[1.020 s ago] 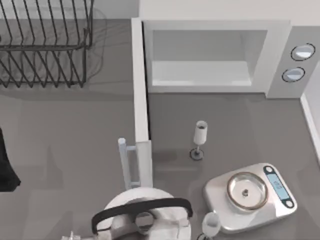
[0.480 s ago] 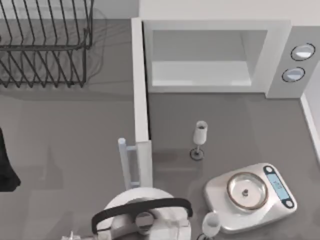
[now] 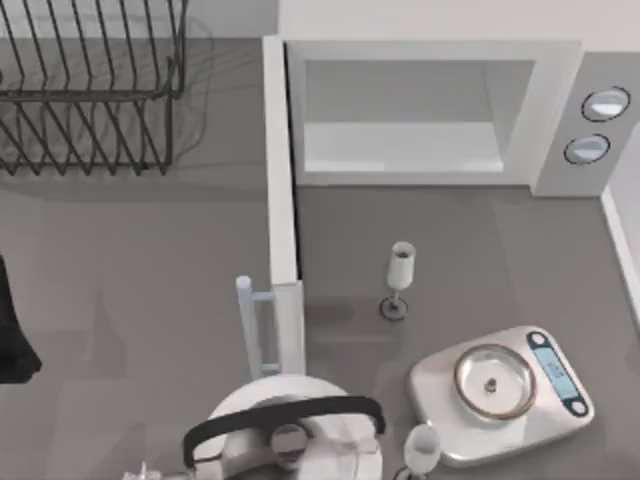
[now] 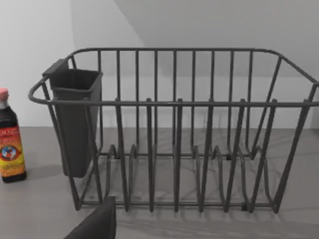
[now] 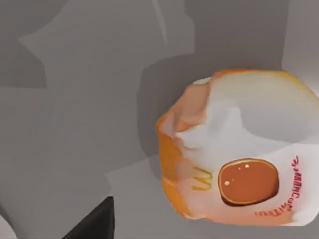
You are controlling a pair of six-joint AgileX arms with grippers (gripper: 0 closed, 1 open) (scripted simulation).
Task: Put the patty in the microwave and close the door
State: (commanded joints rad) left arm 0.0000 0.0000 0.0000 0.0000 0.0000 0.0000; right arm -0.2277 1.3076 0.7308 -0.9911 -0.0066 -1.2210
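The patty (image 5: 234,149) lies on the grey surface (image 5: 75,124), close under the right arm's jaws in the right wrist view and a little off to one side of them. It is round, so it has no long axis to line up with. Whether those jaws are open, closed or already touching it cannot be told. The right arm looks much the nearer, so the pick-up likely falls to it. The microwave (image 3: 430,60) stands with its door (image 3: 280,170) swung wide and its cavity bare. The left arm (image 3: 10,340) sits parked, its jaws facing a dish rack (image 4: 174,124) with a sauce bottle (image 4: 10,139) beside it; their state cannot be told either.
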